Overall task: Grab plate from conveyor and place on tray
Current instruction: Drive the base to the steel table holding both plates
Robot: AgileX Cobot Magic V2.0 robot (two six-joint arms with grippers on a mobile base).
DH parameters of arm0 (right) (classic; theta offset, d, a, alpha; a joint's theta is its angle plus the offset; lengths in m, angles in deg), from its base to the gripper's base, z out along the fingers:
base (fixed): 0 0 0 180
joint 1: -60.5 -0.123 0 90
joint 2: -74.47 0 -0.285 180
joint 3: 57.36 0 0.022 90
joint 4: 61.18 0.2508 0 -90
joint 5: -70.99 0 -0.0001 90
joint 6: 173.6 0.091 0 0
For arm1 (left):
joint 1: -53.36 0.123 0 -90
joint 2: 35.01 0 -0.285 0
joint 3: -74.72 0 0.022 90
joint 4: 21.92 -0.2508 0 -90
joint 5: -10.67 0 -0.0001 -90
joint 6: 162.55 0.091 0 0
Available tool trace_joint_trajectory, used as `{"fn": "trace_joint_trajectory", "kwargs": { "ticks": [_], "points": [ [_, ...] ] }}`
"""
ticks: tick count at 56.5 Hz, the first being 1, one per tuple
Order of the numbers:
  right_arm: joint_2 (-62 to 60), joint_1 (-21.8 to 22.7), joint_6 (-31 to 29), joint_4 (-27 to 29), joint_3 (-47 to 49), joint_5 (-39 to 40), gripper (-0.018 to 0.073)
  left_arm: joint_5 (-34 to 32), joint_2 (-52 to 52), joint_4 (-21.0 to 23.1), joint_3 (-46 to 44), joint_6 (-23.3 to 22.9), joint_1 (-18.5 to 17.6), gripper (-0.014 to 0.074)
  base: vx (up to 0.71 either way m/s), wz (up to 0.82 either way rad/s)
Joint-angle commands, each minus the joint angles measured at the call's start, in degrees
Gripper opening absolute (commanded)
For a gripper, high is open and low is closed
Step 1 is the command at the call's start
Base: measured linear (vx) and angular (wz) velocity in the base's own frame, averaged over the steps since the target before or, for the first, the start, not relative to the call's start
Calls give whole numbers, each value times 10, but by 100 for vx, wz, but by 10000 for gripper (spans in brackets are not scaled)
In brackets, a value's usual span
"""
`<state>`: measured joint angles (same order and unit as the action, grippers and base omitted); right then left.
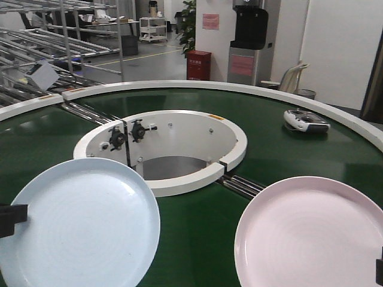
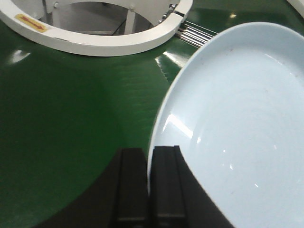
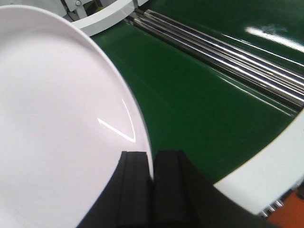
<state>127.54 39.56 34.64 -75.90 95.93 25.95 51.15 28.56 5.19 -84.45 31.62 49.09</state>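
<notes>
pale blue plate, pink plate — green conveyor

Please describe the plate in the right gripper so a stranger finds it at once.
Find the green conveyor with the white round hole. At its near side, the right gripper clamps the rim of the pink plate. Pale pink sets it apart from the blue plate on the left.

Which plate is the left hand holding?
The light blue plate, its rim pinched in the left hand; the pink plate is in the right hand.
</notes>
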Motion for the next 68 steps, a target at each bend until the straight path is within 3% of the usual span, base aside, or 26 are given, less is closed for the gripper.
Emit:
{"fn": "trace_joint_trajectory", "kwargs": {
  "ticks": [1,68],
  "points": [
    [-4,4,1,-16,17,45,-9,-37,-7,22,-17,0,-3,0,-9,-34],
    [-4,4,-2,-16,17,46,-9,-37,-7,22,-17,0,-3,0,-13,-52]
  ]
}}
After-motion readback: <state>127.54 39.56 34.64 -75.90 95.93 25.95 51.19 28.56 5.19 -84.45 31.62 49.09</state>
